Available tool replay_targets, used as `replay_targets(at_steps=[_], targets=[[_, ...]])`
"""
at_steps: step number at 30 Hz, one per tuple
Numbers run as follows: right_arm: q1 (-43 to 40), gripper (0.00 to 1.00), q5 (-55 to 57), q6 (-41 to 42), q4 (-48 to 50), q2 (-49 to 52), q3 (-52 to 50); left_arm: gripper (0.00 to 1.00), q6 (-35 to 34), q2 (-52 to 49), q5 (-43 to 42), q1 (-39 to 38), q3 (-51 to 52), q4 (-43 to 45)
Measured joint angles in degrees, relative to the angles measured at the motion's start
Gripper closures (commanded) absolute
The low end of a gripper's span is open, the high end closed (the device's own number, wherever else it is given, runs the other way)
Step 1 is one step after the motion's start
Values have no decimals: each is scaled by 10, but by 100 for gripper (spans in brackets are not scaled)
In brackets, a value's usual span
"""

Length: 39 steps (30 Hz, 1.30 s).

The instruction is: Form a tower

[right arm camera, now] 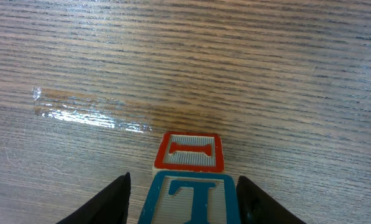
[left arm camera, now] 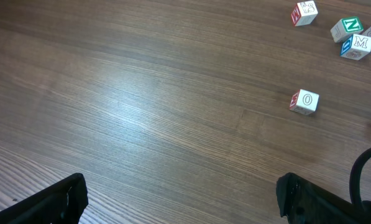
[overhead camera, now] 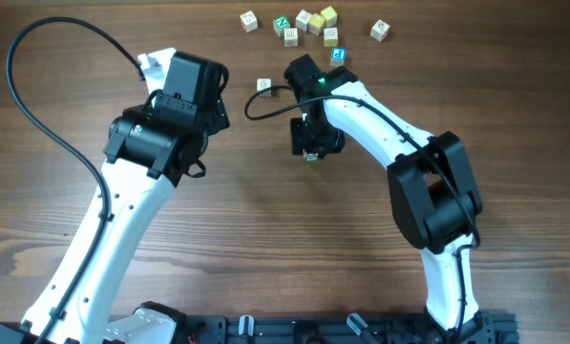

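The right gripper (right arm camera: 183, 179) is down at the table (right arm camera: 284, 68), a little nearer the robot than the O cube (overhead camera: 263, 85) and to its right. Its fingers (right arm camera: 114, 202) stand half spread on either side of the tower (right arm camera: 189, 175) and are not clamped on it. Bare wood shows between one finger and the cube, while the other finger is just beside it.

The tower sits between those fingers, and overhead the gripper hides nearly all of it. From the right wrist it shows as two whitish cubes, one cube wide, in a line running straight away from the camera. The long axis follows the fingers' reach and lies square to the wood grain. Whether the line stands up from the table or lies along it I cannot tell.

The near cube (right arm camera: 191, 199) shows a blue frame around a blue T, the letter's head toward the far cube (right arm camera: 188, 152). That cube shows a red frame around a red I lying on its side. The two faces line up squarely, with a thin pale seam between them. Past the tower and off to one side, a strip of tape (right arm camera: 89, 115) lies on the wood.

The left gripper (left arm camera: 182, 186) hangs left of the O cube, well apart from it, fingers wide over bare table. The O cube has a red side face. Beyond it, at the far edge, lies a cluster (overhead camera: 308, 24) of loose cubes.
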State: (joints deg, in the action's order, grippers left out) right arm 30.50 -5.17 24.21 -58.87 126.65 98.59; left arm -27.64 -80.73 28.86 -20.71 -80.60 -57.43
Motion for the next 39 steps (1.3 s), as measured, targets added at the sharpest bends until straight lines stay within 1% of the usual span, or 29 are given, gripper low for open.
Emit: replay_targets(at_steps=[3, 12, 22, 24, 31, 33, 34, 35, 36, 39], targets=[[0, 52, 0, 0, 0, 0, 0, 0, 0, 0, 0, 0, 0, 0], [0, 59, 0, 0, 0, 0, 0, 0, 0, 0, 0, 0, 0, 0], [0, 61, 0, 0, -2, 0, 0, 0, 0, 0, 0, 0, 0, 0], [0, 64, 0, 0, -2, 0, 0, 0, 0, 0, 0, 0, 0, 0], [0, 69, 0, 0, -2, 0, 0, 0, 0, 0, 0, 0, 0, 0], [0, 68, 0, 0, -2, 0, 0, 0, 0, 0, 0, 0, 0, 0], [0, 67, 0, 0, -2, 0, 0, 0, 0, 0, 0, 0, 0, 0], [0, 61, 0, 0, -2, 0, 0, 0, 0, 0, 0, 0, 0, 0], [0, 59, 0, 0, -2, 0, 0, 0, 0, 0, 0, 0, 0, 0], [1, 57, 0, 0, -2, 0, 0, 0, 0, 0, 0, 0, 0, 0]])
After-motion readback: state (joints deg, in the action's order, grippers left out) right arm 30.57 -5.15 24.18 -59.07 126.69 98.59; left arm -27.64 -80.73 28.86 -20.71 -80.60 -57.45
